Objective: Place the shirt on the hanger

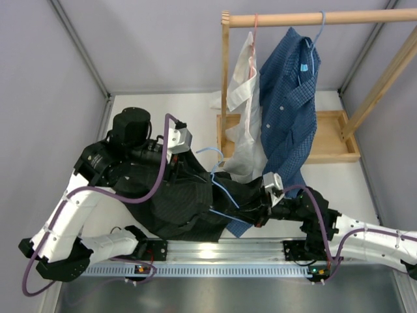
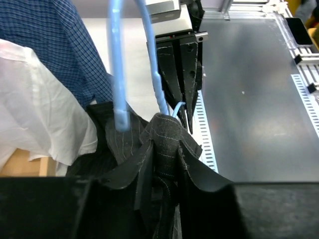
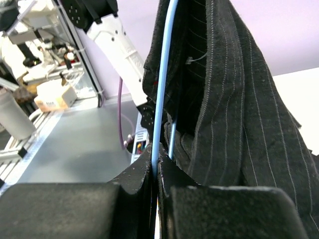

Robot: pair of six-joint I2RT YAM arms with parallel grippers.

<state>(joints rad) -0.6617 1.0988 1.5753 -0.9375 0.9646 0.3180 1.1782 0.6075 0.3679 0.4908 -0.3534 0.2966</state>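
Observation:
The black shirt (image 1: 176, 202) hangs bunched between the two arms. Through it runs the light-blue hanger (image 1: 225, 190), whose hook sticks out toward the back. My left gripper (image 2: 165, 143) is closing on a raised fold of the shirt (image 2: 167, 127) just below the hanger's neck (image 2: 158, 94). My right gripper (image 3: 154, 149) is shut on a thin bar of the hanger (image 3: 162, 89), with the shirt (image 3: 234, 99) draped beside it. In the left wrist view the right gripper (image 2: 185, 117) points down next to the hanger neck.
A wooden rack (image 1: 313, 19) stands at the back right on a wooden tray base (image 1: 332, 140). From it hang a white shirt (image 1: 244, 98) and a blue checked shirt (image 1: 287, 98), whose hems reach the black shirt. A metal rail (image 1: 215, 251) runs along the near edge.

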